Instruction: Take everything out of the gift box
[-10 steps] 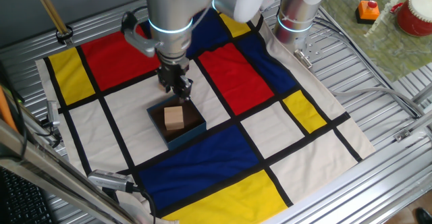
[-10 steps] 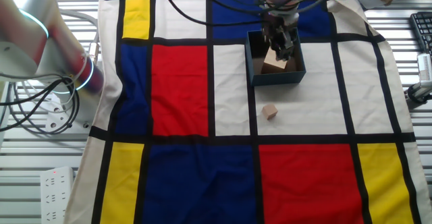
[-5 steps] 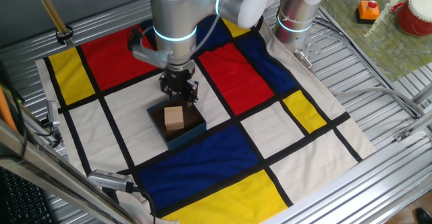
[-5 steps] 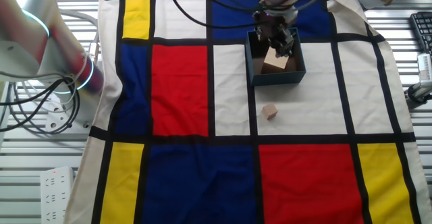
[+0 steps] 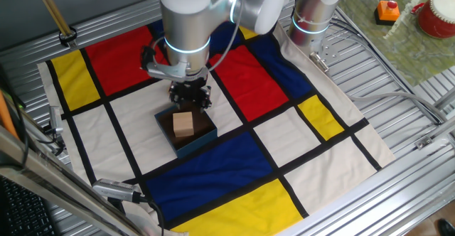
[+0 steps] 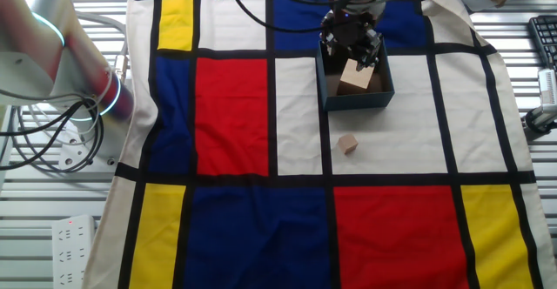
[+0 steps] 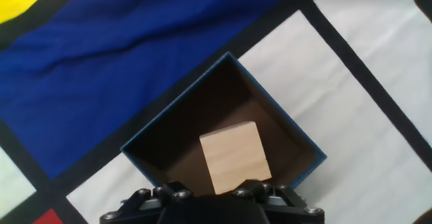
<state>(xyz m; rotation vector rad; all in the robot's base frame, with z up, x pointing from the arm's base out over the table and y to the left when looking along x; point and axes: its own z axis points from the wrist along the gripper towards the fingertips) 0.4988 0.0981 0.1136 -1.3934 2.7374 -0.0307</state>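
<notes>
A: Where is the light-tan wooden cube [image 7: 235, 157]?

B: Inside the shallow dark-blue cardboard gift box [image 7: 181, 102]. Probably light, rigid; grip opposite flat faces. End effector [image 5: 189, 96] hovers above; fingers are open.

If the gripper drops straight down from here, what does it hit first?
Most likely the wooden block inside the gift box; the gripper hangs just above the box, so it might clip the wall instead.

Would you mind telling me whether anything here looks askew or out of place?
One small thing. The wooden block lies flat inside the gift box, but a second, smaller block sits loose on the white cloth outside it. Nothing looks damaged or spilled.
</notes>
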